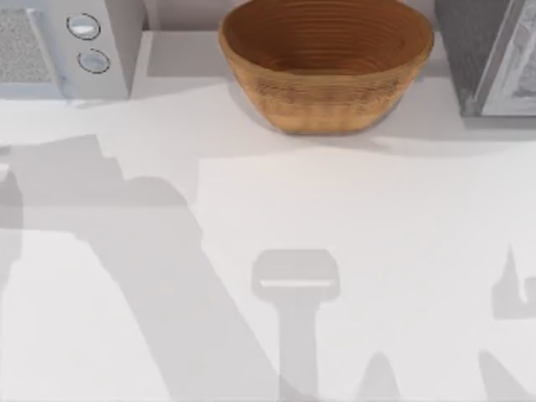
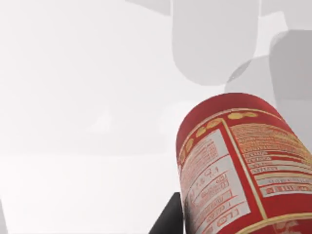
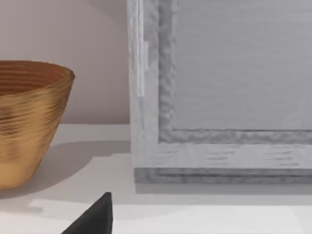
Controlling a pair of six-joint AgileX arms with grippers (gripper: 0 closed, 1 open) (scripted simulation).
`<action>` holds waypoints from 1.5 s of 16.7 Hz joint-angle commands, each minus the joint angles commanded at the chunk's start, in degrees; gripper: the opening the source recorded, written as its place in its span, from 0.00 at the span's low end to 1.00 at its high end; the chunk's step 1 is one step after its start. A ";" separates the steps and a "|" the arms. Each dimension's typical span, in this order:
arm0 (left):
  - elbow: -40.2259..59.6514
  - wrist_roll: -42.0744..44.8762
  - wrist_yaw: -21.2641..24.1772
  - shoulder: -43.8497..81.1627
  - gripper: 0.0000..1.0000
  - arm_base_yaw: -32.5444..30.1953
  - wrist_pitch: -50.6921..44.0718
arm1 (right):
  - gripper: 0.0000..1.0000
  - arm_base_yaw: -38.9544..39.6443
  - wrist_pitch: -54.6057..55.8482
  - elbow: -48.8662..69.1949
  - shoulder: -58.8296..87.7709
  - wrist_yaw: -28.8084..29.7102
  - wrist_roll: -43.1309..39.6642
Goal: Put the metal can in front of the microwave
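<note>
Back edge of the table (image 1: 377, 251) carries three things in a row: microwave (image 1: 50, 50) at the left corner, basket (image 1: 327, 105) in the middle, grey box (image 1: 486, 50) at the right corner. Gaps between them are narrow. In front of all three the white surface lies open across its width, crossed by grey shadows.

Count: one microwave with two knobs (image 1: 84, 27) on its side panel, one basket, one grey box, one can (image 2: 243, 165).

We see the can in the left wrist view, close under the camera and just beside a dark part of the left gripper (image 2: 170, 219), with the table well beyond it. Its long axis lies slanted across that view. One red, gold-rimmed end points away from the camera toward the table; the near end is cut off. Label print runs along its side. We cannot tell whether the left gripper is clamped on the can.

Right gripper (image 3: 95, 217) sits low near the back right corner, facing the grey box's framed front, with the basket just beside the box. We cannot tell whether it is apart or together.
</note>
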 joint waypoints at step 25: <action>-1.86 0.02 0.00 -0.03 0.83 0.02 1.83 | 1.00 0.00 0.00 0.00 0.00 0.00 0.00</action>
